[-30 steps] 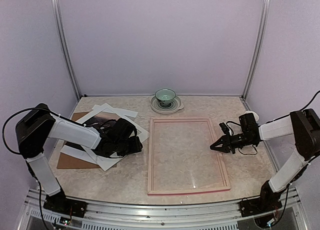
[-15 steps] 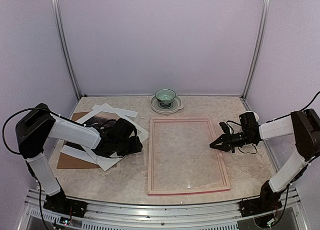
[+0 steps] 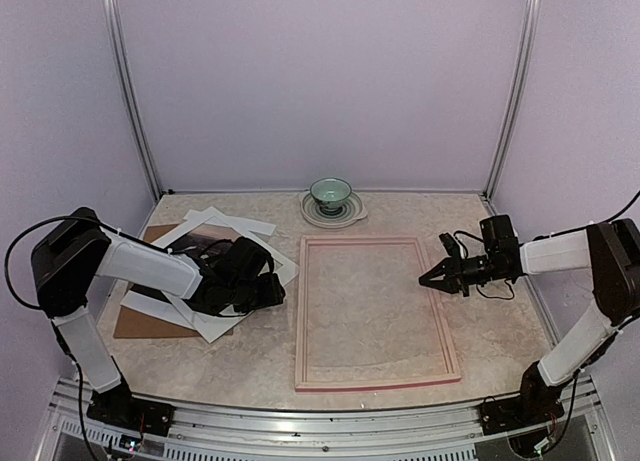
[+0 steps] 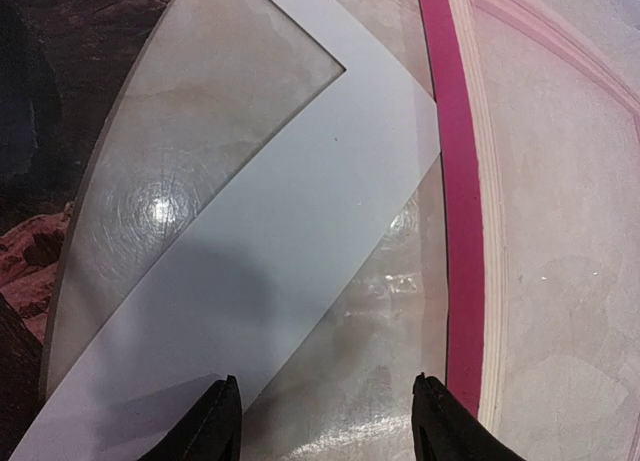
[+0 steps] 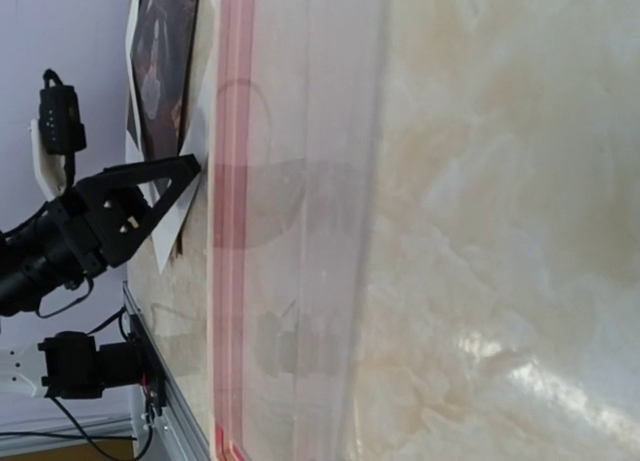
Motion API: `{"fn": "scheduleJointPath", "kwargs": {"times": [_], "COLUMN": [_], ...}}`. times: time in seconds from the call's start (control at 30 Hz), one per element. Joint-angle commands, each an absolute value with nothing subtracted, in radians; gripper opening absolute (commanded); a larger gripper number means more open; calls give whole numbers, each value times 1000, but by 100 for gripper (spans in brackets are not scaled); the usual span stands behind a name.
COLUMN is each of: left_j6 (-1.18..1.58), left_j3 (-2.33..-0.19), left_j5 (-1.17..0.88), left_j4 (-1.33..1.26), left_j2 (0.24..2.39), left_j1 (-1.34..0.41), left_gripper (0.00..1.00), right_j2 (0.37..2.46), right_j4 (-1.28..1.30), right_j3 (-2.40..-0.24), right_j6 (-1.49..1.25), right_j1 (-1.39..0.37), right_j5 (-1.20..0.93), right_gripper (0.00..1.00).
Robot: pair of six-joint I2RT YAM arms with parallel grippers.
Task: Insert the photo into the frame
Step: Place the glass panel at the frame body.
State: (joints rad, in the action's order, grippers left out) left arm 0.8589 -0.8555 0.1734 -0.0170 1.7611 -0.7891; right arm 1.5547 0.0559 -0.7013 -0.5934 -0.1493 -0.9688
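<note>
Two jaws of the left gripper (image 4: 325,421) stand half-parted and empty over the white paper mat (image 4: 300,211) lying askew on the dark rectangular photo (image 3: 193,239), left of the thin-rimmed pink frame (image 3: 301,316), likely readying a pickup. The right gripper (image 3: 428,279), closed on the frame's clear sheet, points at the frame's right rail.

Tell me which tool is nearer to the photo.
Left. The left tool hovers over the white mat, just beside the photo. The right tool is across the frame, at its right rim.
</note>
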Motion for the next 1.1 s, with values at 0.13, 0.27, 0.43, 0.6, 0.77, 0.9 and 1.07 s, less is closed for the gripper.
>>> {"fn": "scheduleJointPath", "kwargs": {"times": [0.13,0.27,0.43,0.6,0.77,0.9,1.07], "left_j6": [861,862,862,864,863,863,864], "left_j3": [-846,-846,-845,-844,-843,-842,-842], "left_j5": [158,154,151,151,152,152,151], "left_j4": [32,29,27,28,26,26,27], "left_j2": [1778,1780,1784,1783,1782,1783,1784], "left_j1": [-798,-798,-798,-798,-798,-798,-798], "left_gripper": [58,58,58,58,58,58,58], "right_j2": [1498,1492,1483,1485,1488,1483,1474], "right_j4": [105,100,110,119,121,135,145], "right_j3": [-682,-646,-633,-635,-634,-634,-634], "right_j6": [-543,-533,-518,-509,-506,-498,-492], "right_j1": [-137,-137,-137,-137,-137,-137,-137], "right_j5": [-983,-985,-974,-968,-963,-956,-955], "right_gripper": [0,0,0,0,0,0,0]}}
